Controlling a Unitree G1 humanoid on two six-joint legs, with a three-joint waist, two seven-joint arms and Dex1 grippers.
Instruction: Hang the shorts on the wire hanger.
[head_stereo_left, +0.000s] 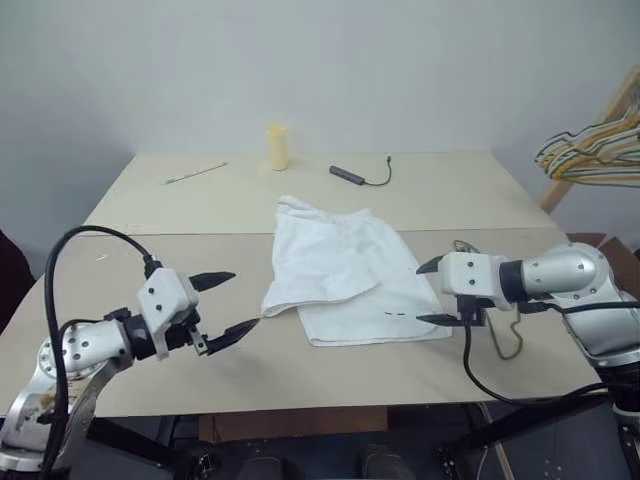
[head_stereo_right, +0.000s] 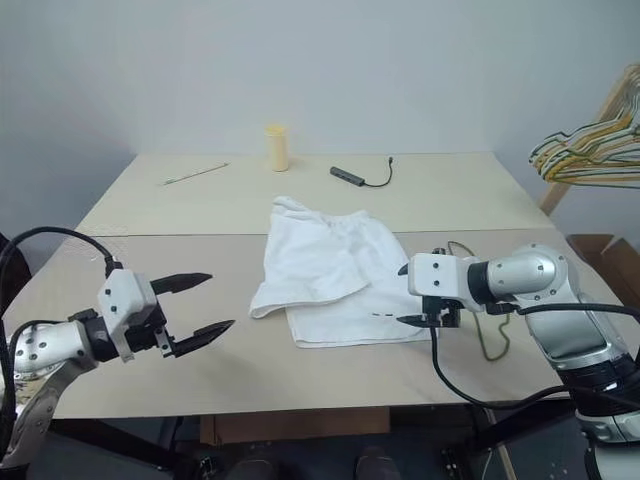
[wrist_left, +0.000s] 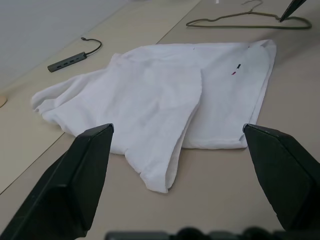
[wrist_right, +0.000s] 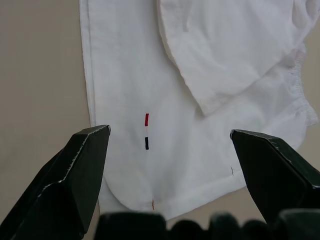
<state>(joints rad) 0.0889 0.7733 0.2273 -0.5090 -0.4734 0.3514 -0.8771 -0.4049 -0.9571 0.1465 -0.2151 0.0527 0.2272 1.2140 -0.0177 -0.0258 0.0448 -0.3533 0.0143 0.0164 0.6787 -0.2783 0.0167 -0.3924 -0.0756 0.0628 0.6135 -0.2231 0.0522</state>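
The white shorts (head_stereo_left: 340, 270) lie crumpled flat in the middle of the table (head_stereo_left: 150, 220), one side folded over; a small red-and-dark mark (wrist_right: 146, 131) shows near the hem. Just right of them lies the thin grey-olive wire hanger (wrist_left: 240, 20), flat on the table and partly hidden behind my right arm (head_stereo_left: 510, 340). My left gripper (head_stereo_left: 243, 302) hovers open to the left of the shorts, pointing at them, with nothing between its fingers. Over the shorts' right hem edge my right gripper (head_stereo_left: 422, 294) is open and empty, between the shorts and the hanger.
At the table's back stand a yellow cup (head_stereo_left: 277, 147), a dark USB hub with its cable (head_stereo_left: 350, 175) and a thin stick (head_stereo_left: 195, 173). A cluster of yellow and green hangers (head_stereo_left: 595, 150) hangs on a wooden rack off the right side.
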